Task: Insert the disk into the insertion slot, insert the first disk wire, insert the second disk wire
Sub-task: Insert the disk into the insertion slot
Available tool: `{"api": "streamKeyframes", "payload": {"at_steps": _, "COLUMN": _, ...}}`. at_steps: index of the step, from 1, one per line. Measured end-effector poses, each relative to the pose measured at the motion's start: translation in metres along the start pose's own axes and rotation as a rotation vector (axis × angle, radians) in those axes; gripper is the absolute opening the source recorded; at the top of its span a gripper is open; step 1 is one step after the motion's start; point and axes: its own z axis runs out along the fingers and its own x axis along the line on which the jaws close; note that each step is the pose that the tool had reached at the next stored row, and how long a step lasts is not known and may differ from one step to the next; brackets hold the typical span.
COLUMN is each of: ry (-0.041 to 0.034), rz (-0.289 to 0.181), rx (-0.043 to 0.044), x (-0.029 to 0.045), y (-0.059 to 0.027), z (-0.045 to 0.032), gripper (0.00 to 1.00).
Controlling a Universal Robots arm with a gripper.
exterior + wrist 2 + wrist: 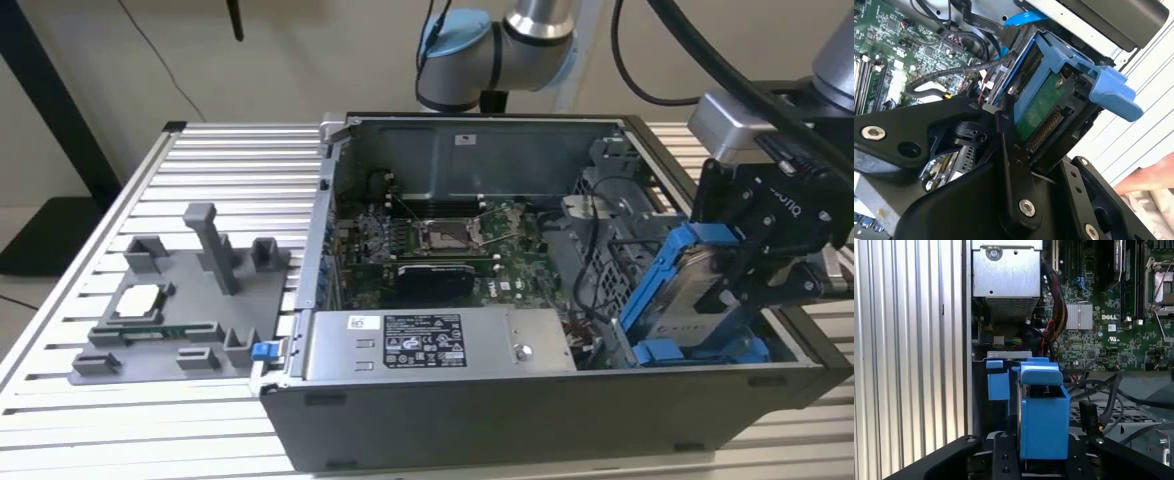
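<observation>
Fingers of the black gripper (731, 285) pinch the silver-grey rectangular disk (689, 292) in its bright blue plastic frame (701, 237), long axis seven-to-one o'clock, low end inside the grey metal case (534, 420).

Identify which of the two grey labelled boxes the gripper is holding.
The disk, clipped in a blue frame and tilted between the gripper's fingers; the power-supply box lies flat, untouched.

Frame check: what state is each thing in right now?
disk: tilted, clamped, lower end in the case, connector bare.
gripper: shut on the disk.
case: open, lying on its side.
wires: loose beside the disk, none plugged into it.
</observation>
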Motion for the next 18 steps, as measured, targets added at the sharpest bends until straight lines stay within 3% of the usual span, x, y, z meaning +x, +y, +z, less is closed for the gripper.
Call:
{"api": "streamKeyframes", "payload": {"at_steps": 2, "ry": -0.0001, "rz": 0.0, "rx": 0.0001, "x": 0.0, "y": 0.0, "z": 0.0002, "gripper": 0.0}}
{"api": "streamKeyframes", "payload": {"at_steps": 3, "ry": -0.0001, "rz": 0.0, "rx": 0.0001, "x": 0.0, "y": 0.0, "z": 0.0003, "gripper": 1.0}}
{"api": "streamKeyframes", "payload": {"at_steps": 7, "ry": -0.0002, "rz": 0.0, "rx": 0.0, "x": 0.0, "y": 0.0001, "z": -0.0012, "gripper": 1.0}}
{"api": "streamKeyframes", "payload": {"at_steps": 18, "ry": -0.0003, "rz": 0.0, "rx": -0.0012, "x": -0.0013, "y": 0.0011, "z": -0.0244, "gripper": 1.0}}
